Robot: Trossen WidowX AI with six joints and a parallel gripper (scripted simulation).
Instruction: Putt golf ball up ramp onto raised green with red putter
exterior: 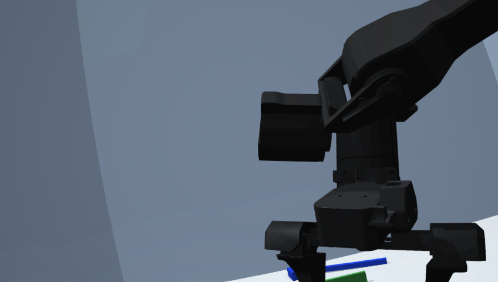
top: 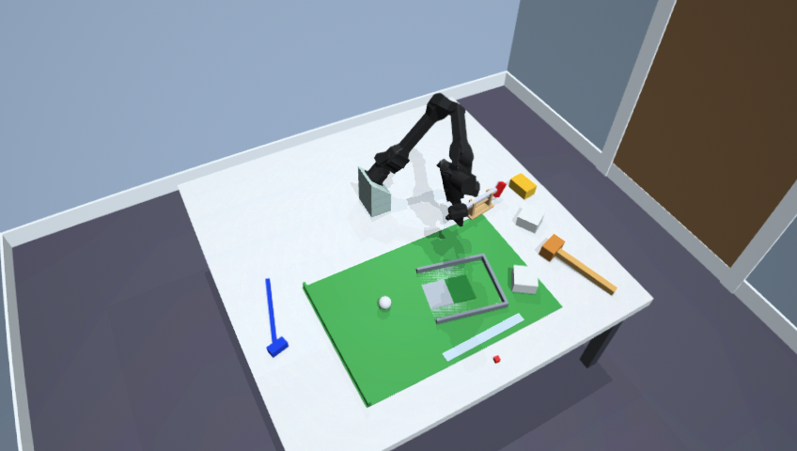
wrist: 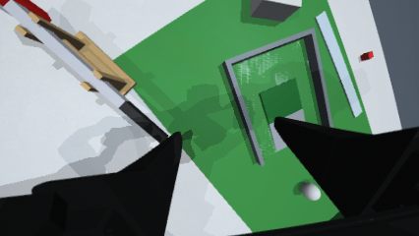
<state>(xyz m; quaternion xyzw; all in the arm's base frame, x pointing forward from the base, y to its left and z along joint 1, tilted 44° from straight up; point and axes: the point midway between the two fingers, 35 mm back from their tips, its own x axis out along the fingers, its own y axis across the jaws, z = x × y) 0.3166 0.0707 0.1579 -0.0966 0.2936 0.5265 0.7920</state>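
Observation:
The red putter lies across a small wooden stand, its black grip end toward my gripper. My gripper is open and empty, above the back edge of the green mat. In the wrist view the left fingertip overlaps the grip's end; contact cannot be told. The white golf ball sits on the mat before the light grey ramp. The raised green is behind the ramp, inside grey rails.
A blue mallet-shaped club lies left of the mat. An orange mallet, a yellow block and two white blocks are at the right. A pale strip and red cube lie in front.

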